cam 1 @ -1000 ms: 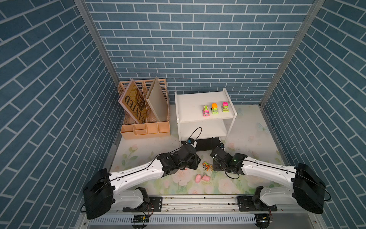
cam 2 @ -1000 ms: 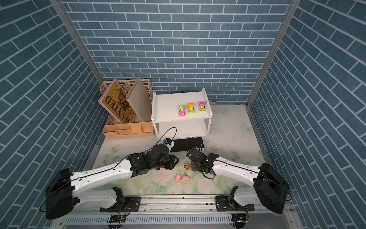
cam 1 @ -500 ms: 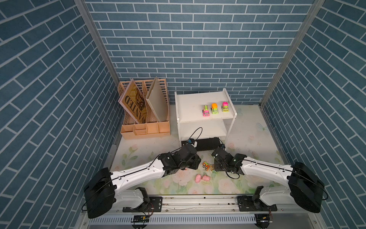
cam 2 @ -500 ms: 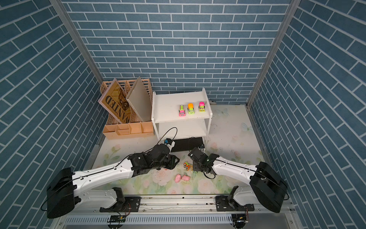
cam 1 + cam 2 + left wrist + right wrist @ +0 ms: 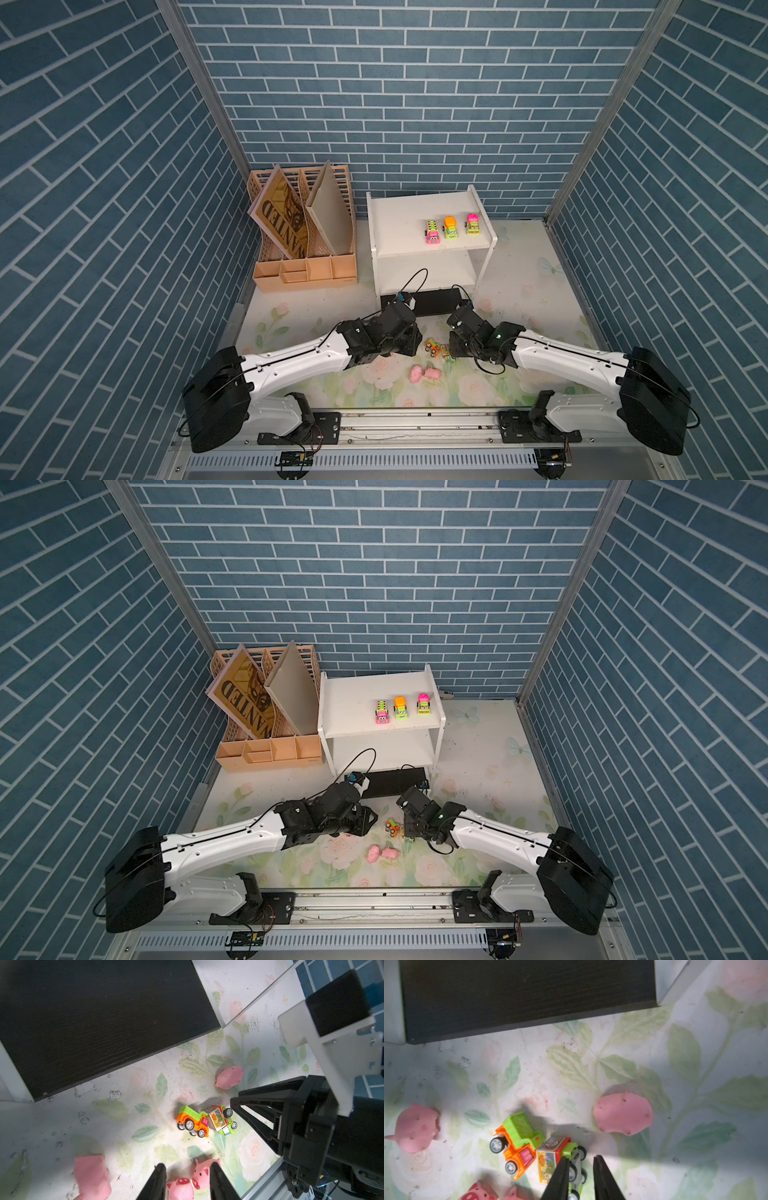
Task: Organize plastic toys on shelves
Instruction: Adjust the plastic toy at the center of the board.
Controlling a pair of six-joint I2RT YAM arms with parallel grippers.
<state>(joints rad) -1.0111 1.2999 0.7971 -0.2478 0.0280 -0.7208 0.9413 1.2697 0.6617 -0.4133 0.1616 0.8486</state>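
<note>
Entry, right arm. Your right gripper is the nearer one to the box truck. It hangs low over the counter, just in front of the shelves.

Its fingers are drawn close, leaving a narrow slot, and the truck's wheeled underside shows in that slot. You cannot tell from here whether they bite.

The truck lies tipped on its side on the counter. Its long axis runs along the slot, so the fingers close across its width. Its box end touches the orange dump truck.

Judgement: lift straight up, or the neighbour may get dragged.

Left gripper: fingers spread, empty, above two pigs.

Three trucks already sit on the top board.
</note>
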